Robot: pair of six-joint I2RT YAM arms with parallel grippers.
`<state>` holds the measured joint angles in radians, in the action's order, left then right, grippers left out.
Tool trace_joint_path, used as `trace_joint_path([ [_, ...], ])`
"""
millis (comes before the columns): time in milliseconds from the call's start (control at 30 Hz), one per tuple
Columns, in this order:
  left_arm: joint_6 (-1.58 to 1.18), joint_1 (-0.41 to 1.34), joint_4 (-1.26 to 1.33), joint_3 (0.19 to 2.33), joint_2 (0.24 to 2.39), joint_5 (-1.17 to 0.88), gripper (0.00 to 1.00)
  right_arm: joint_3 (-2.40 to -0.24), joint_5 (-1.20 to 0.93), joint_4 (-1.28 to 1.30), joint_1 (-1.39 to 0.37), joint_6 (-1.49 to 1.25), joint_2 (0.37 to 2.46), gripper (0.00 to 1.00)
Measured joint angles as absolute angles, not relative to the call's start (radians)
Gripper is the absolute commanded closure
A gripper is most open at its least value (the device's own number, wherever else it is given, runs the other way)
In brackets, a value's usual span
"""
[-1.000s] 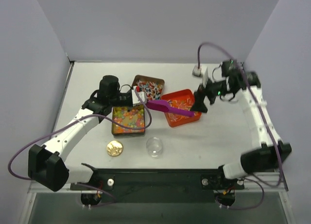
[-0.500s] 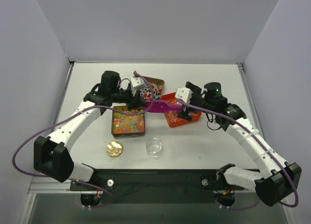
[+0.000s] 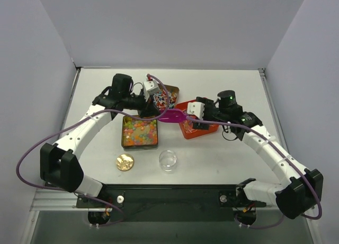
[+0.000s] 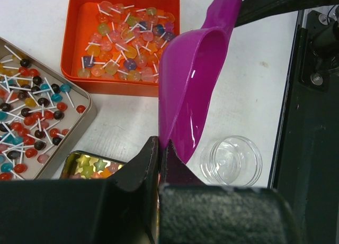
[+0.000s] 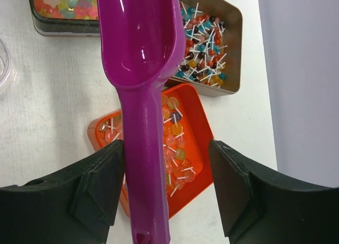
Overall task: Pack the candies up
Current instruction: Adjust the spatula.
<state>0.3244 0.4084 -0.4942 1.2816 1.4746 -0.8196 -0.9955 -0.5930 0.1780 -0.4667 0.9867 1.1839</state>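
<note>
Status: no candies are packed yet.

1. Locate the candies (image 3: 140,132). In the top view, the star-shaped sweets fill the gold tin (image 3: 140,146) left of centre. Stick-mounted pieces lie in the brown tin (image 5: 233,21) above it and in the orange tray (image 4: 66,43) to the right of centre. All three containers stand on the desk (image 3: 222,154).

2. Check the receiving container. The clear jar (image 3: 168,160) stands open and empty at lower centre of the top view. The gold lid (image 3: 125,161) lies to its left, apart from it.

3. Check the tool. The purple scoop (image 5: 140,48) is held in the air between the two arms, above the tins. Its bowl is empty.

4. Check the hands. The left hand (image 4: 161,148) is clamped shut on the rim of the scoop's bowl. The right hand (image 5: 165,148) straddles the scoop's handle with its jaws apart. One finger sits against or just beside the handle, and the other is clear of it. You have no grip there yet.

Remaining, by judgement: complete the handover of the scoop, scoop candies, fill the jar and fit the lid.
</note>
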Motion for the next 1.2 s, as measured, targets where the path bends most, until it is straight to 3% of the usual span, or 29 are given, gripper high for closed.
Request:
trace_joint_path([
  [500, 0.336, 0.371, -0.696, 1.485, 1.683, -0.947, 1.0, -0.904, -0.56, 0.117, -0.525, 1.184, 1.16, 0.57],
  [1200, 0.325, 0.363, -0.723, 1.485, 1.689, -0.961, 1.0, -0.904, -0.519, 0.091, -0.532, 1.101, 1.168, 0.63],
])
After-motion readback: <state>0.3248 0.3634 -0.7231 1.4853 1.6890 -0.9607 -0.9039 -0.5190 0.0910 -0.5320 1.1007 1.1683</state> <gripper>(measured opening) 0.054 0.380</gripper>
